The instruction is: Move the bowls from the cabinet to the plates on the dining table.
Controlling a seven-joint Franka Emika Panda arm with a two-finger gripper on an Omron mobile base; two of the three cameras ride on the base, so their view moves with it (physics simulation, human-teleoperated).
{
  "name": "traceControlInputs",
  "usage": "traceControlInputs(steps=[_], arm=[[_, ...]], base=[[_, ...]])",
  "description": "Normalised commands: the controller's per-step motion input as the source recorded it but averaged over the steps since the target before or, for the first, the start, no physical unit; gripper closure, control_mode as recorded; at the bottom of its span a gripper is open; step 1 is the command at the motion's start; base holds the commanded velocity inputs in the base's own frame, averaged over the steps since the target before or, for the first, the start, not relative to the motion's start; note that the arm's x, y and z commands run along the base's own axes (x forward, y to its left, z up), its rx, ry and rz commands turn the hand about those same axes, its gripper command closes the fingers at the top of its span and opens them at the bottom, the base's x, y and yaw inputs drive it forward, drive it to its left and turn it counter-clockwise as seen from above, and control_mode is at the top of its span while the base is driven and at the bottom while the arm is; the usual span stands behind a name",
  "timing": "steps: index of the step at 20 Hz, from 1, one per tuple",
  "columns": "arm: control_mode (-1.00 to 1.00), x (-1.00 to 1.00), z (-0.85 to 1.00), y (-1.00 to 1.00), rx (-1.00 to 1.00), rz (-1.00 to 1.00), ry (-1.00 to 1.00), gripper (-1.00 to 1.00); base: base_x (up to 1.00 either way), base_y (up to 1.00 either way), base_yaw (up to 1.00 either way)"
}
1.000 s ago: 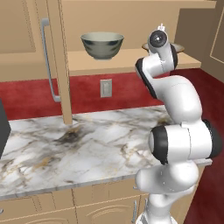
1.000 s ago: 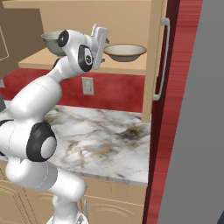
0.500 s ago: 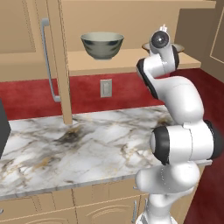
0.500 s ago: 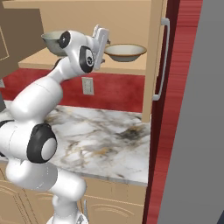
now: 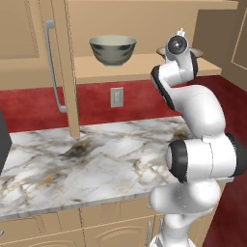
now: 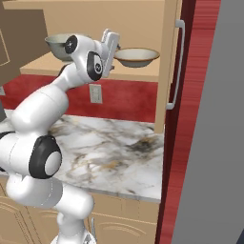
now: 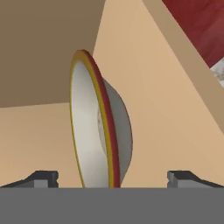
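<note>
A: Where does your tool stand?

B: Raised to shelf height inside the open cabinet. In the hand view your two fingertips sit wide apart, with nothing clamped between them.

A: What lies ahead of the tool?

B: The tan bowl. In the hand view it appears edge-on because the camera is rolled; its rim runs between the two fingertips, closer to the one on the left of that view. Whether a fingertip touches the bowl, you cannot tell. In the right base view the same tan bowl stands upright on the shelf, just beyond the tool.

A: And the second bowl?

B: The grey-green bowl stands upright on the same shelf, to the tool's left and well apart from it. In the right base view it is partly hidden behind the arm.

A: What is below the tool?

B: The marble bench, over wooden drawer fronts. On the red wall under the shelf you see an outlet. An open cabinet door with a silver bar handle stands to the tool's left; a second door with its handle stands to the tool's right.
</note>
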Motion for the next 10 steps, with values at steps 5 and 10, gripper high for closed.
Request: traceControlInputs(steps=[5, 10], arm=[[-1.00, 0.31, -0.56, 0.09, 0.00, -0.01, -0.01, -1.00], [-1.00, 0.51, -0.38, 0.04, 0.00, 0.00, -0.03, -1.00]], base=[[0.00, 0.00, 0.00], [0.00, 0.00, 0.00]])
